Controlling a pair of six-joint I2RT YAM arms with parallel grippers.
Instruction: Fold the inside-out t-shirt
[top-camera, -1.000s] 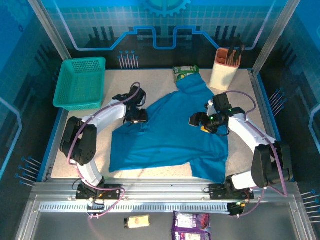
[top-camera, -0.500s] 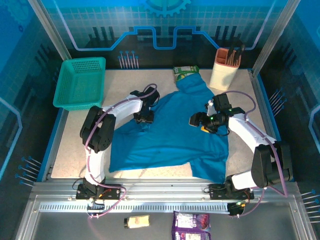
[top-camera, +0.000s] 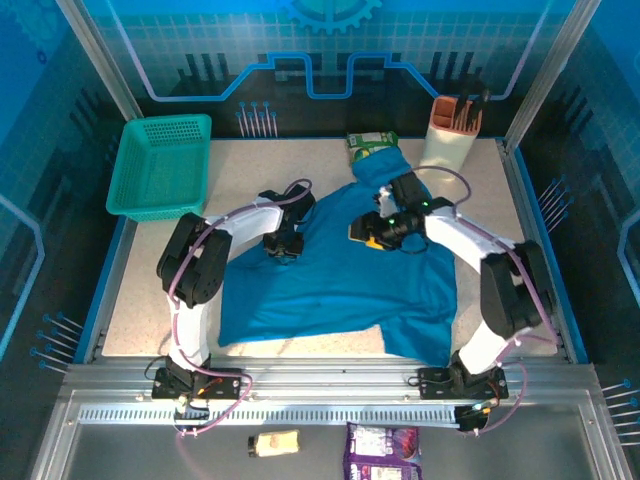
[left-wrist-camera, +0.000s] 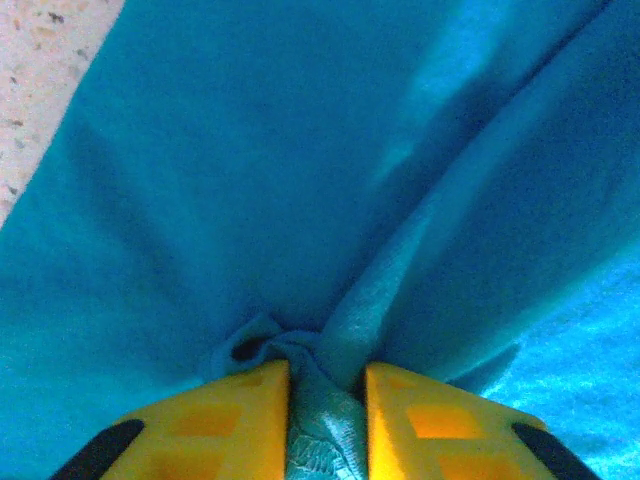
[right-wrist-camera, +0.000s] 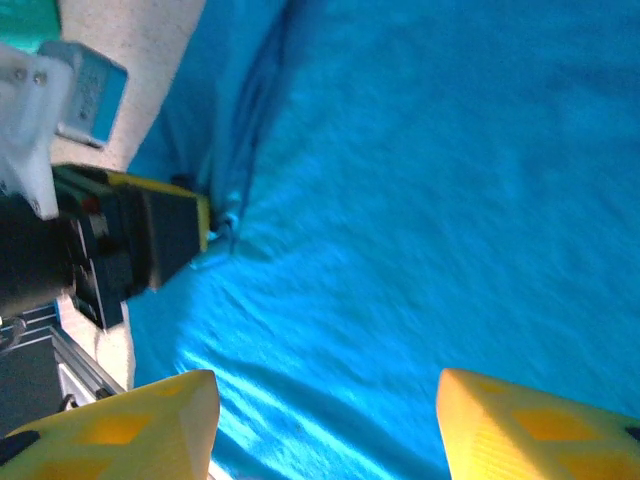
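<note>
Inside-out t-shirt (top-camera: 340, 290) lies spread; left fingers (left-wrist-camera: 220, 425) pinch its bunched cloth; right fingers (right-wrist-camera: 130, 425) apart above it.

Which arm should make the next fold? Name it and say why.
Left. The left pincer is closed on a bunch of the shirt; the right pincer stands open over flat cloth, holding nothing.

Both arms, the left arm (top-camera: 235, 215) and the right arm (top-camera: 465, 240), were white-shelled with black joints, a thin lilac cable (top-camera: 290, 188) looping along each. The left tool (top-camera: 283, 243) and right tool (top-camera: 362, 233) each ended in blunt yellow fingers (left-wrist-camera: 225, 420), black-patched behind the tips.
</note>
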